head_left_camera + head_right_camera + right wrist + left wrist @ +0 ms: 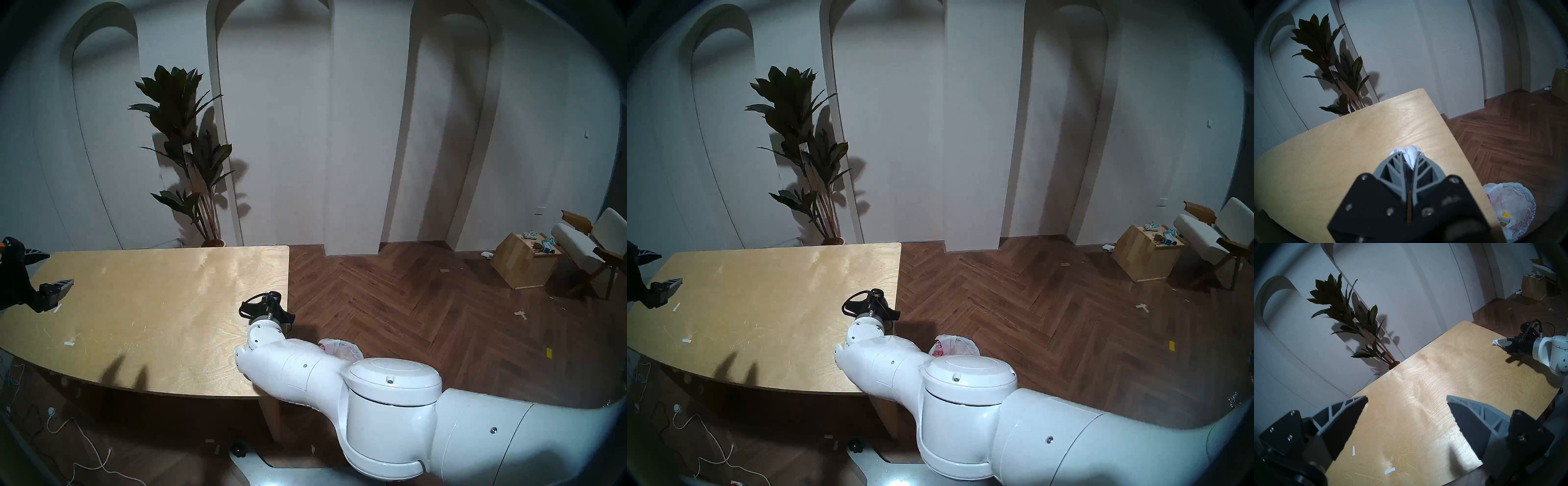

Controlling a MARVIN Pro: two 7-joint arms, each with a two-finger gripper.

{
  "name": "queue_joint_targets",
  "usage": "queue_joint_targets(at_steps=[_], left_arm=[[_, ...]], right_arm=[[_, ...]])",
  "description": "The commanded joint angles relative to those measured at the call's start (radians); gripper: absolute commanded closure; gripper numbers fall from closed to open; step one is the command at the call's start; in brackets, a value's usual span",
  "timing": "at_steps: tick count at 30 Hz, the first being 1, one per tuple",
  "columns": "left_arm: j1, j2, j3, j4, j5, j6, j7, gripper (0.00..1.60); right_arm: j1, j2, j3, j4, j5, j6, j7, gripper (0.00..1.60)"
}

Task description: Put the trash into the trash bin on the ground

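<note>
Head views first: we see our right arm reaching over the desk [152, 305] toward its right edge, the right claw [1409, 157] visible there just past the wrist, while the left claw [51, 271] hangs at the far left over the desk's left end; the trash bin [342, 351] stands on the floor just right of the desk, half hidden by our forearm. From the left wrist, our left claw stands wide and empty, two white tape strips [1390, 470] lie on the near desk, and a white crumpled paper ball [1496, 342] pokes from the right claw's tip. From the right wrist, that claw is pinched narrow on the paper ball [1412, 153], gripping only its near half, with the bin [1512, 208] low at the right and a yellow scrap [1506, 215] already inside. We judge the shallow pinch could let the ball slip on the swing over the edge, or a release too early could drop it on the floor. Red print on the bag and a small tag on the plant [1333, 68] are too blurred to read.
</note>
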Motion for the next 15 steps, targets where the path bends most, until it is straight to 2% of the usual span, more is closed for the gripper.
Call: queue_joint_targets(at_steps=[1,8,15], left_arm=[[-0.003,0.008,-0.006,-0.004,0.0,0.001,-0.001,0.0],[-0.003,0.007,-0.006,-0.004,0.0,0.001,-0.001,0.0],[-0.004,0.007,-0.005,-0.004,0.0,0.0,-0.001,0.0]], right_arm=[[0.049,0.018,0.019,-0.039,-0.016,-0.125,-0.022,1.6],[0.066,0.089,0.027,-0.049,-0.034,-0.238,-0.069,1.6],[0.055,0.178,0.029,-0.052,-0.043,-0.277,-0.082,1.6]])
